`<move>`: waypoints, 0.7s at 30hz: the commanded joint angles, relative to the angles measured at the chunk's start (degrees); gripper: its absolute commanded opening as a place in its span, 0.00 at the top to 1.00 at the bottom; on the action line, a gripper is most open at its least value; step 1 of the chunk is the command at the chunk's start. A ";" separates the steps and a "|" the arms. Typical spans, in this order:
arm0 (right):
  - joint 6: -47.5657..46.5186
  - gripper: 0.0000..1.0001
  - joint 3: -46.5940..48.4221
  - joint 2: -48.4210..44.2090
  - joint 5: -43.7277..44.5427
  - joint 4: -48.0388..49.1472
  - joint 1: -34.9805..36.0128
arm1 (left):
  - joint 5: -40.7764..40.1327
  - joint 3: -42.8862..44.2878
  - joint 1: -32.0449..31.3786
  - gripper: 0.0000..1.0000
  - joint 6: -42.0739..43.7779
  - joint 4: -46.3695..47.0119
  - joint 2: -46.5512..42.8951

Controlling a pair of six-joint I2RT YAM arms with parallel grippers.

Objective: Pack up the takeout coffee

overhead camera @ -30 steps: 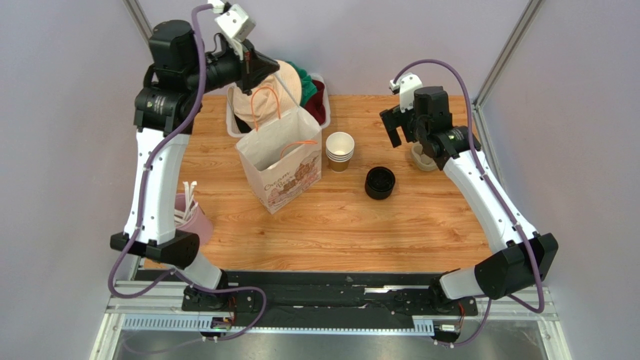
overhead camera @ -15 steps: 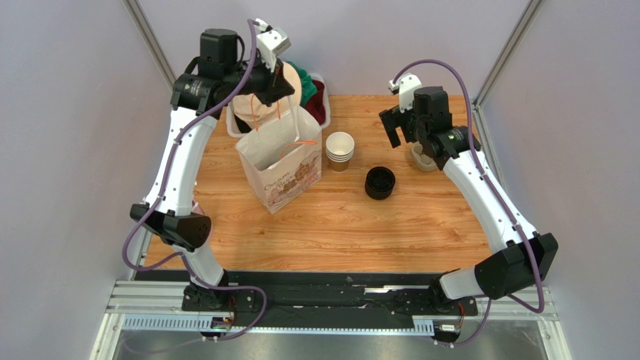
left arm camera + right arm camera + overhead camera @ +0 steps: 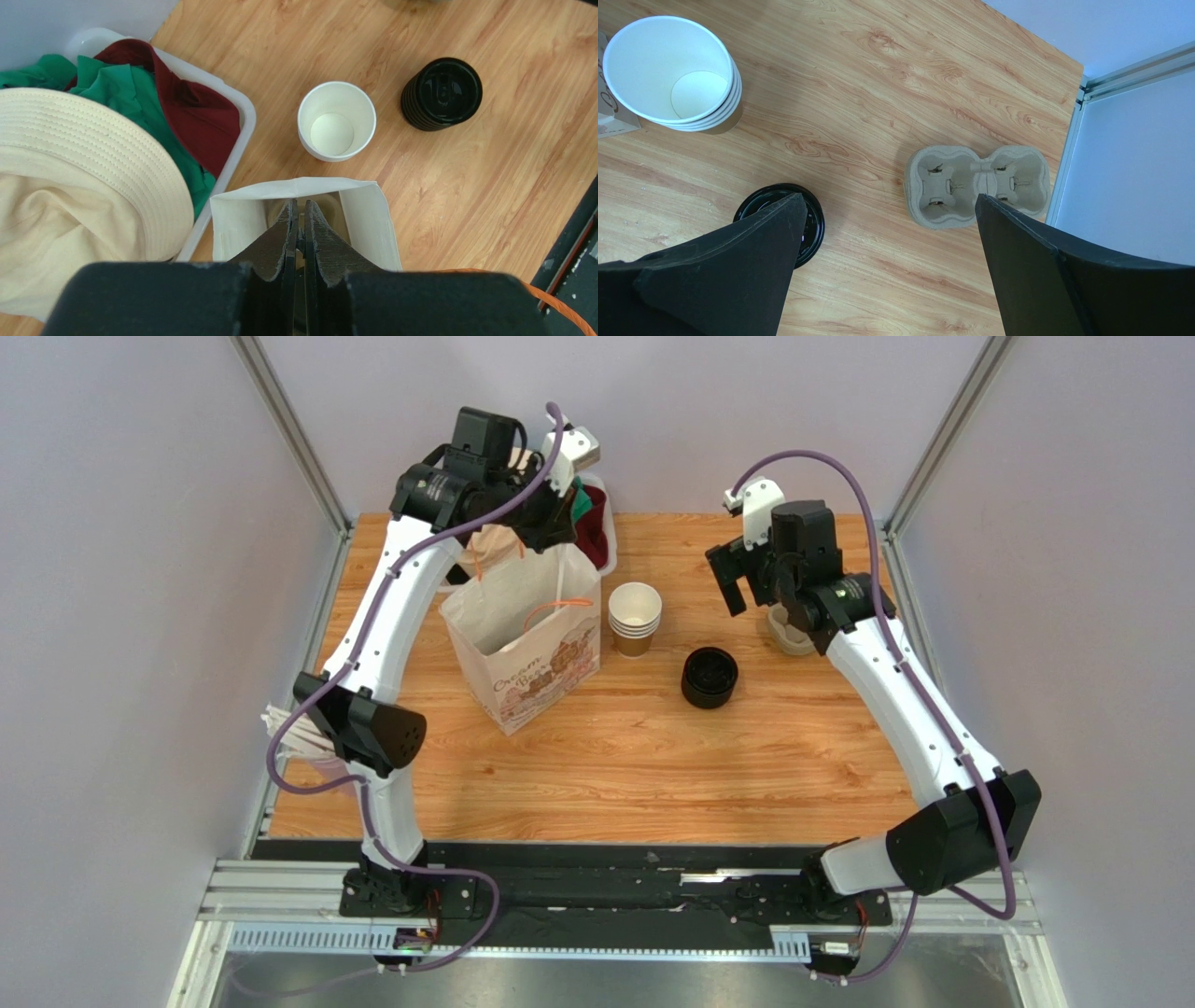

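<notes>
Left gripper (image 3: 298,206) has its fingers pressed together with only a thin slit between them. It hangs over the open mouth of the white paper bag with orange cord handles (image 3: 530,637), at the bag's far edge. I cannot tell if anything is pinched between the fingers.

Right gripper (image 3: 889,203) is spread wide and holds nothing. It is held above the far right part of the light wooden table (image 3: 673,756).

The small white paper cup stands upright and open-topped as the top of a short nested stack. It is just right of the paper bag and outside it.

A stack of round black plastic lids (image 3: 710,676) sits right of the paper cup and a bit nearer, apart from it.

A grey-brown moulded pulp cup carrier (image 3: 976,183) lies far right, near the table edge.

A white plastic bin (image 3: 243,115) at the far side, left of the paper cup, holds green and dark red cloth and a cream straw hat (image 3: 84,175)
</notes>
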 commanded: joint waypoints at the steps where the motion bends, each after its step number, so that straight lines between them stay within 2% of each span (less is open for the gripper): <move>1: 0.34 0.01 0.12 -1.69 -0.84 2.14 -0.22 | -2.81 3.53 -0.97 0.98 2.95 -3.03 0.06; 6: 0.34 0.01 0.03 -1.69 -1.10 2.14 -0.22 | -1.85 2.92 -1.41 0.98 3.03 -3.82 1.29; 12: 0.34 0.01 -0.05 -1.87 -1.10 2.23 -0.13 | -1.23 2.56 -2.29 0.94 3.12 -4.71 3.05; 15: 0.25 0.01 -0.14 -1.96 -1.02 2.32 -0.13 | -0.97 2.56 -2.38 0.82 2.68 -4.88 3.67; 16: 0.25 0.01 -0.14 -1.96 -1.01 2.32 -0.13 | -0.79 2.56 -2.38 0.68 2.59 -4.97 3.76; 21: 0.16 0.01 -0.23 -1.96 -1.01 2.32 -0.13 | 0.79 2.91 -2.38 0.34 2.33 -4.97 3.23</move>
